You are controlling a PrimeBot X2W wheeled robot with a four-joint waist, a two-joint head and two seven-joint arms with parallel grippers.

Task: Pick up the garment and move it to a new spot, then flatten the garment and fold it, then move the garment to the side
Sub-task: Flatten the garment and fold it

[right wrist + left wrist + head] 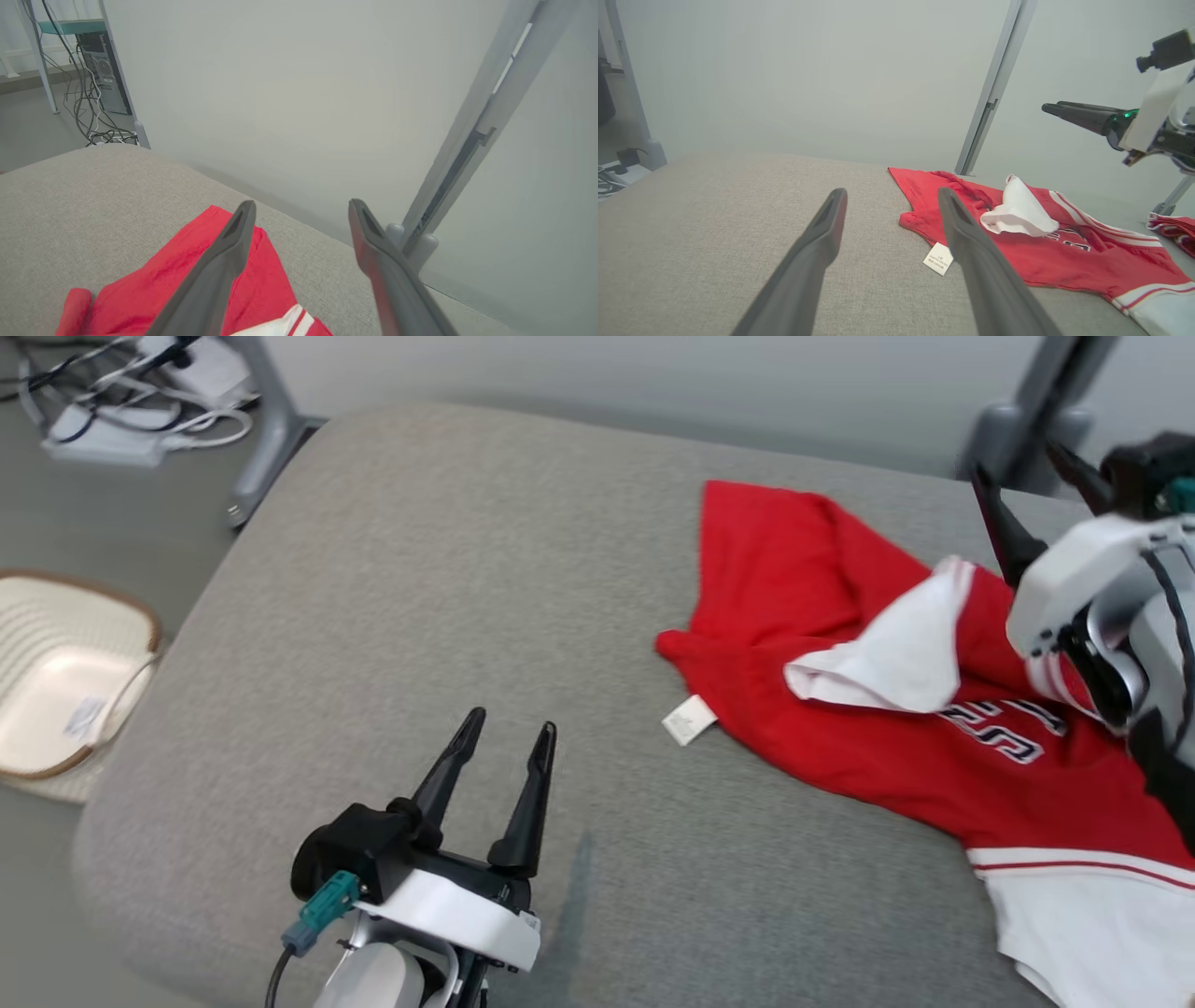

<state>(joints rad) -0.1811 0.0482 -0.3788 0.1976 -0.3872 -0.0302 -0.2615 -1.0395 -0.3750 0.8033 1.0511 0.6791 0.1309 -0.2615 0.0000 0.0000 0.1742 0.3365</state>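
Note:
A red and white garment [840, 709] with dark lettering lies crumpled on the right part of the grey cushioned surface [420, 569]. One white flap is folded over its middle, and a small white label [689, 719] sticks out at its left edge. My left gripper [512, 723] is open and empty, low over the bare cushion to the left of the garment [1064, 261]. My right gripper [1019, 467] hangs open above the garment's far right part, holding nothing. In the right wrist view the open gripper [302, 204] points past the red cloth [154, 289] toward the wall.
A pale woven basket [65, 681] sits on the floor at the left. Cables and a power strip [121, 420] lie beside a grey frame leg [271, 429] at the far left. A grey post [1036, 411] stands behind the cushion at the far right.

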